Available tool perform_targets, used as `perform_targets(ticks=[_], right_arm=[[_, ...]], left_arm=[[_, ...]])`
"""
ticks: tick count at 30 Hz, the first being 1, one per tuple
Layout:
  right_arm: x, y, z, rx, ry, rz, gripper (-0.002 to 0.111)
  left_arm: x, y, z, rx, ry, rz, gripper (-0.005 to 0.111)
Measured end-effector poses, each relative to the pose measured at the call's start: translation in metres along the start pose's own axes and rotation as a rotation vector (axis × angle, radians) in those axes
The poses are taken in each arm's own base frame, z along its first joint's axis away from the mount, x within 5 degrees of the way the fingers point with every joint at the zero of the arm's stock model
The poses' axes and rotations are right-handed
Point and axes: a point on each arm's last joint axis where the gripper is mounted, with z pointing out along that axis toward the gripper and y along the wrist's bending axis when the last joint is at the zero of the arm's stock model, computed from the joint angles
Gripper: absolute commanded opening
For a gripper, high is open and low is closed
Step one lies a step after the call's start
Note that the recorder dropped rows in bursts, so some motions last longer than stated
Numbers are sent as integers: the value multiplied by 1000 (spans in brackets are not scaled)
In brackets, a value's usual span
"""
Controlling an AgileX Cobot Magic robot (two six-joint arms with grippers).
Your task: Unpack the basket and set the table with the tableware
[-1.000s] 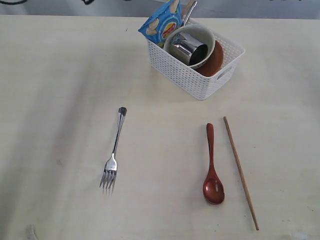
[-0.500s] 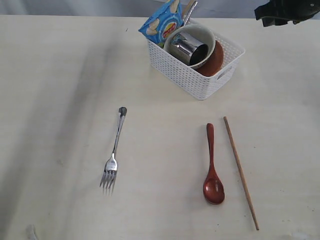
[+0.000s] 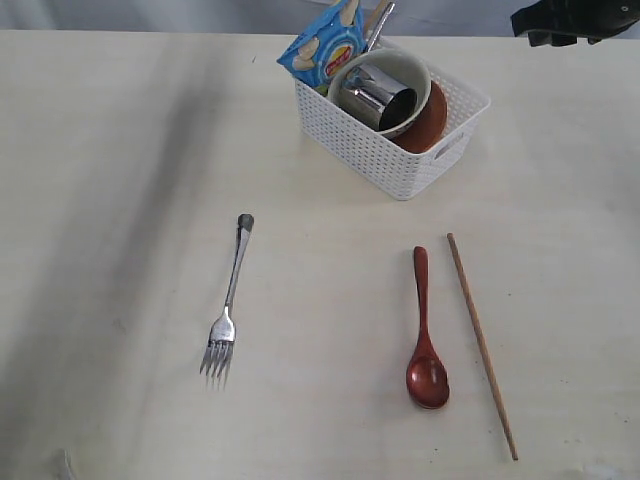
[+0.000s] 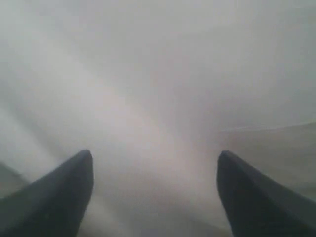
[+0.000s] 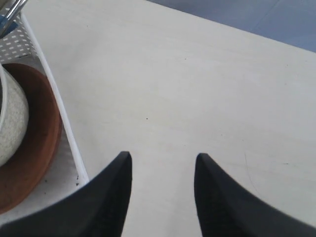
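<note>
right fingers [image 5: 106,202] apart beside basket [image 5: 61,116], left view blurred

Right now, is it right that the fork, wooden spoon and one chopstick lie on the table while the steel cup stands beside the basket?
No: the exterior view shows the steel cup inside the cream bowl in the basket. The fork, wooden spoon and chopstick are on the table.
</note>
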Motion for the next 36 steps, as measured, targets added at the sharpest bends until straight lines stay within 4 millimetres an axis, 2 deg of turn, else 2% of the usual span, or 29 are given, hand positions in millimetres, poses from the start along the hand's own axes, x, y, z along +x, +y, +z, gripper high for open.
perform_targets(ticks=[4, 8, 10, 14, 17, 20, 24, 31, 36], right_arm=[[0, 0, 0, 1, -2, 0, 40], [0, 0, 0, 2, -4, 0, 40], [-1, 0, 0, 2, -6, 2, 40], [-1, 0, 0, 2, -6, 0, 40], [-1, 0, 0, 2, -6, -4, 40], [-1, 0, 0, 2, -6, -6, 40], [-1, 0, 0, 2, -6, -6, 40], [-1, 0, 0, 2, -6, -6, 40], [-1, 0, 0, 2, -6, -6, 40]], left_arm=[[2, 14, -3, -99, 172, 76, 66], [-3, 7, -7, 77, 278, 56, 66], [-11, -3, -10, 199, 261, 5, 66], [-38, -17, -16, 395, 104, -74, 61], [-55, -18, -16, 429, 6, -112, 61], [-61, -22, -9, 454, -22, -153, 61], [-51, -40, 6, 538, 19, -180, 61], [-21, -83, 19, 841, 85, -179, 59], [-18, -93, 22, 910, 27, -186, 59]])
